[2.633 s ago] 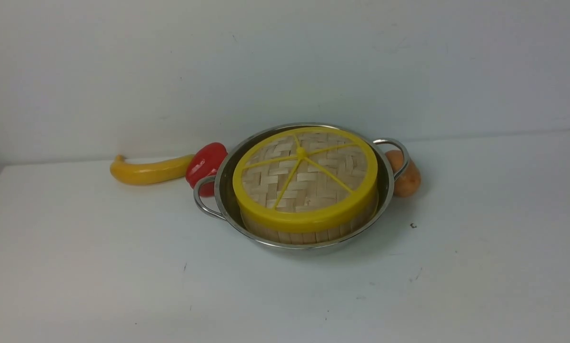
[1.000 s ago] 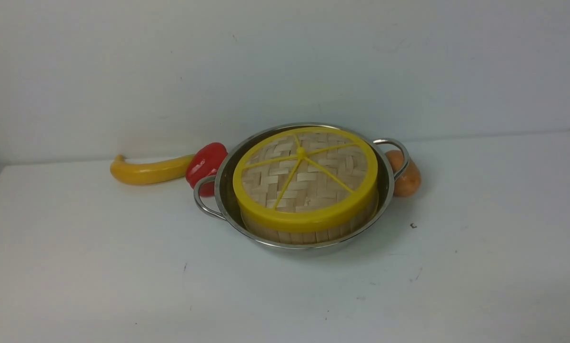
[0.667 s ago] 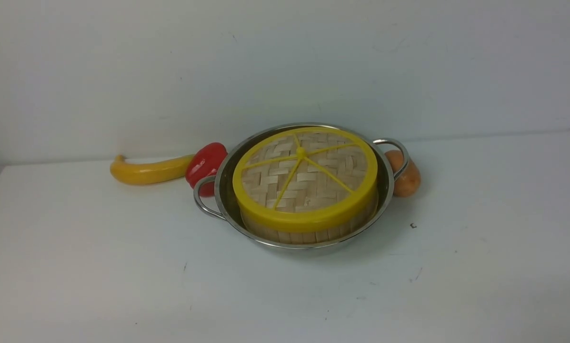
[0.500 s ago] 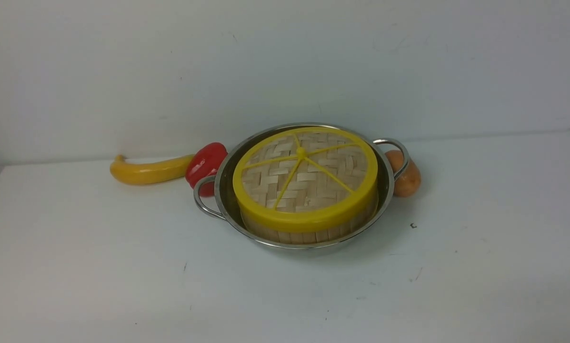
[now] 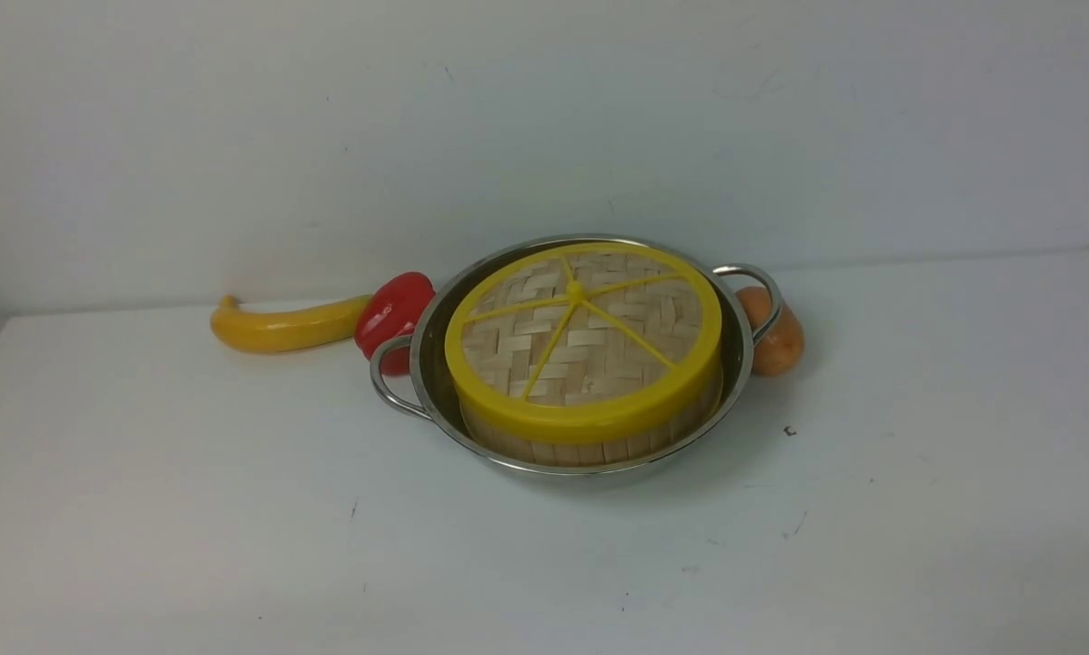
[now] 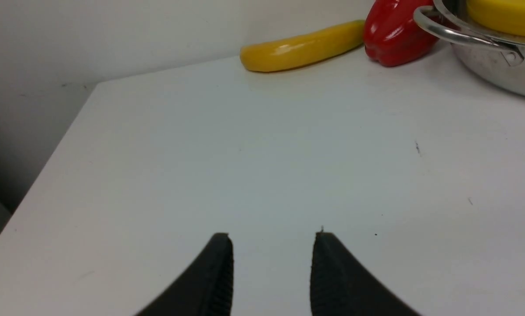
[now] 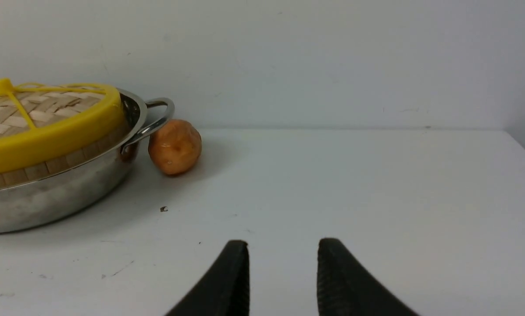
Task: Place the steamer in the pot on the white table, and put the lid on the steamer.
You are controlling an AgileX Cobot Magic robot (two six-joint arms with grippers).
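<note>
Here the lid [image 5: 583, 337] lies flat on the upright steamer [image 5: 589, 443] inside the pot [image 5: 421, 364] mid-table [image 5: 235, 509], while left tool [image 6: 272, 263] and right tool [image 7: 283, 267] gape, holding nothing.

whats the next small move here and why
Probably none beyond keeping both arms back. The lid already sits on the steamer, which rests inside the pot on the white table. The left gripper and right gripper are open, empty and clear of the pot, so the job looks finished.
</note>
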